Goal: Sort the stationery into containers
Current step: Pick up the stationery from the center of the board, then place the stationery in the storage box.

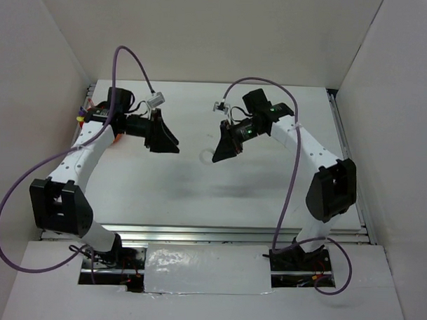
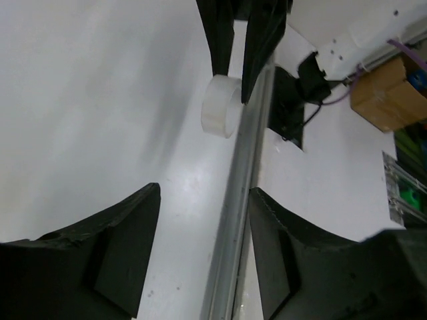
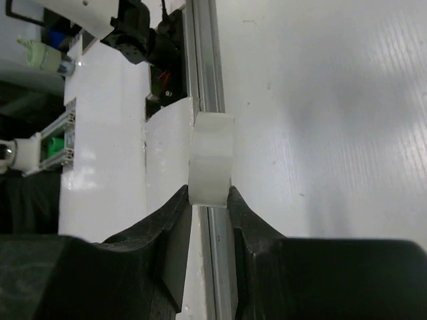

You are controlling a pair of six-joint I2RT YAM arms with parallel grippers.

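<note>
Pinches white tape ring (image 3: 211,160) edge-on in right gripper (image 3: 210,200), above table (image 1: 198,201) — plain from both wrists, perhaps just a pale curve from overhead. Holds left gripper (image 2: 203,195) spread.

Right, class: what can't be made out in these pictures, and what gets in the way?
- Right wrist view: tape ring is edge-on in the right gripper; its hole is hidden.
- Top view: same ring too small, masked by that gripper.
- Top view: coloured bits at far left, mostly behind the left arm; unidentifiable.
- Left wrist view: brown box runs off the right edge.
</note>
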